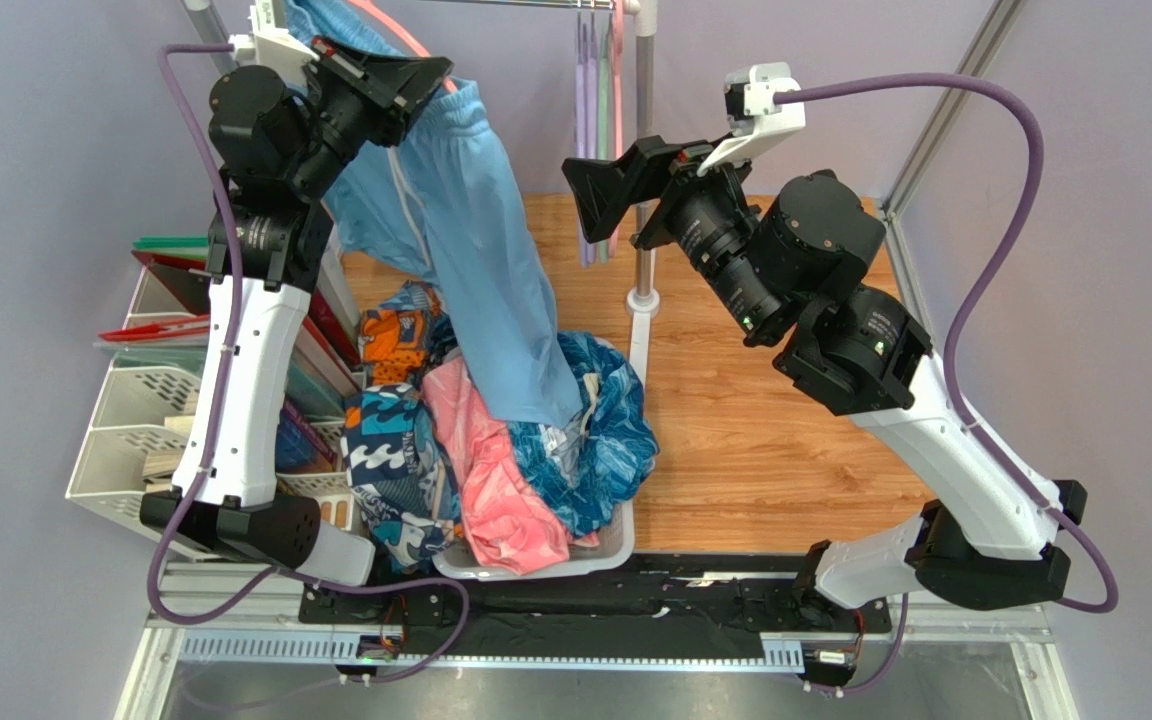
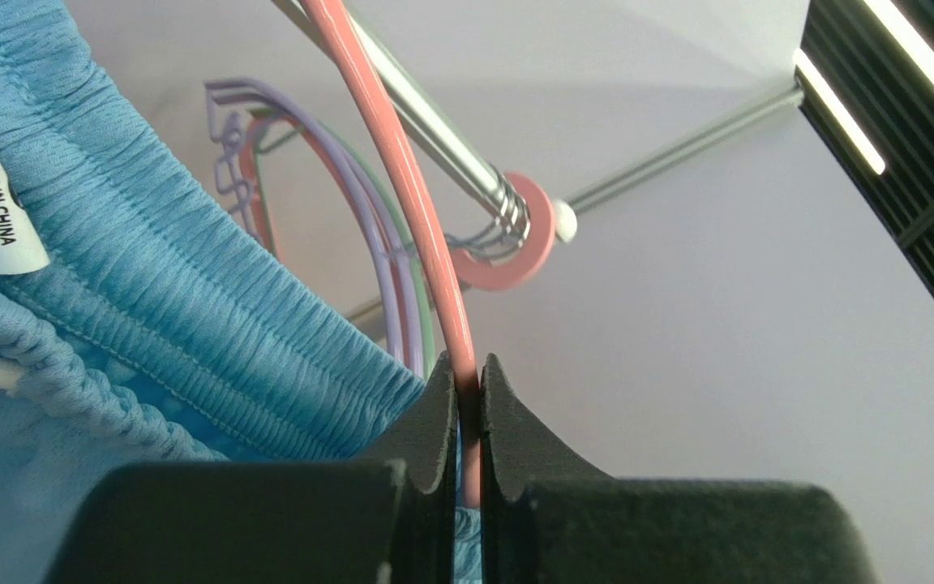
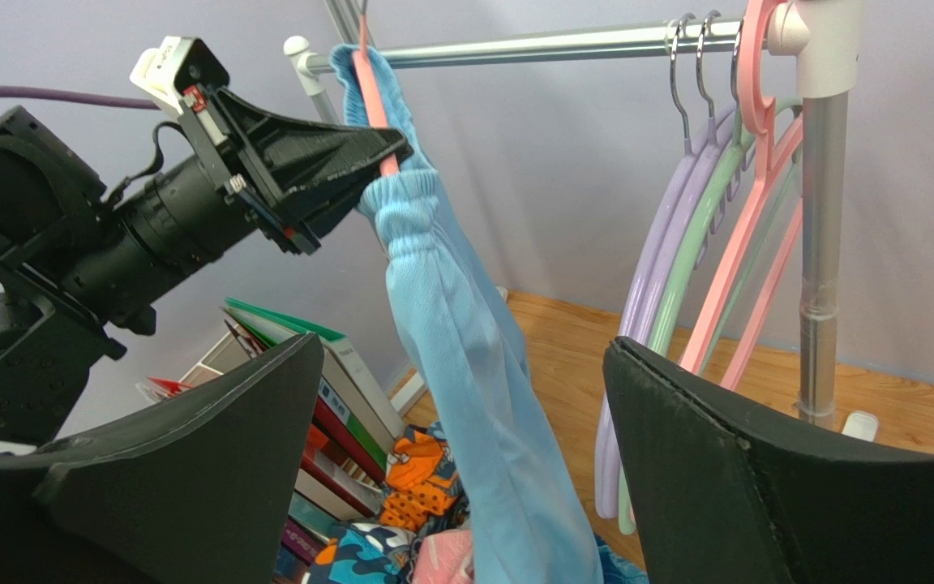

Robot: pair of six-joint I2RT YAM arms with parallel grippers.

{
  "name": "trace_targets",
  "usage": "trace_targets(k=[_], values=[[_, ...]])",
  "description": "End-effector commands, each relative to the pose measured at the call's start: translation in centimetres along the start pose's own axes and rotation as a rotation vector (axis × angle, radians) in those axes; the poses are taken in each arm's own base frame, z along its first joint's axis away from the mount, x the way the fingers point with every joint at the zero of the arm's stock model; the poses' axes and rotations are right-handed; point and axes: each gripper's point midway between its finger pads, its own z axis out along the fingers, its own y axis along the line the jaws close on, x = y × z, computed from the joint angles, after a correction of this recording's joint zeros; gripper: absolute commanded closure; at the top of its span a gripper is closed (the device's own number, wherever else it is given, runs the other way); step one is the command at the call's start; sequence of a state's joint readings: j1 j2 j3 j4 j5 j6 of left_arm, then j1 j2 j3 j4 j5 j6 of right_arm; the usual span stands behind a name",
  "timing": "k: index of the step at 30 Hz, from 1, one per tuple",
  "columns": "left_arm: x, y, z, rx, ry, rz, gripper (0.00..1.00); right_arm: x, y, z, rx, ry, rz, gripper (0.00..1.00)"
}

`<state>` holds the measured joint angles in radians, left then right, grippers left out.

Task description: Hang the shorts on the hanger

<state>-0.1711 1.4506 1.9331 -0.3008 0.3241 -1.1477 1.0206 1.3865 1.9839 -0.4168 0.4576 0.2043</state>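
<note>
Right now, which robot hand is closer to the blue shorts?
Left. The left gripper pinches the hanger right beside the shorts; the right gripper hangs open off to the side, apart from them.

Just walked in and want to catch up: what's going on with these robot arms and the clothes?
The left gripper is shut on the pink hanger, holding it up by the rail. The blue shorts hang from it, down toward the clothes basket. The right gripper is open and empty, beside the rack pole. Whether the hook is on the rail can't be seen.
</note>
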Motion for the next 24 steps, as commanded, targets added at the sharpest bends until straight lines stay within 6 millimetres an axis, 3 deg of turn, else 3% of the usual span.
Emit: trace_targets(k=[1, 6, 11, 12, 19, 22, 24], values=[[-6.2, -6.8, -2.0, 0.21, -0.271, 0.12, 1.0, -2.4, -0.8, -1.3, 0.011, -0.067, 0.005, 0.1], [-7.6, -3.8, -0.9, 0.142, -0.312, 0.072, 1.0, -2.2, -1.2, -1.6, 0.02, -0.062, 0.002, 0.1], [-7.3, -0.6, 0.2, 0.091, -0.296, 0.014, 1.0, -1.7, -1.8, -1.9, 0.029, -0.054, 0.0, 0.1], [-7.6, -0.9, 0.2, 0.112, -0.306, 0.016, 1.0, -1.4, -1.9, -1.9, 0.031, -0.048, -0.002, 0.11], [-8.9, 2.3, 1.4, 0.102, -0.3, 0.007, 1.0, -0.9, -2.2, -2.1, 0.033, -0.036, -0.01, 0.11], [-8.7, 2.6, 1.9, 0.119, -0.275, 0.002, 1.0, -0.6, -2.5, -2.1, 0.041, -0.032, -0.013, 0.12], [-9.8, 4.1, 2.1, 0.095, -0.282, -0.005, 1.0, -0.4, -2.6, -2.1, 0.04, -0.027, -0.012, 0.12]])
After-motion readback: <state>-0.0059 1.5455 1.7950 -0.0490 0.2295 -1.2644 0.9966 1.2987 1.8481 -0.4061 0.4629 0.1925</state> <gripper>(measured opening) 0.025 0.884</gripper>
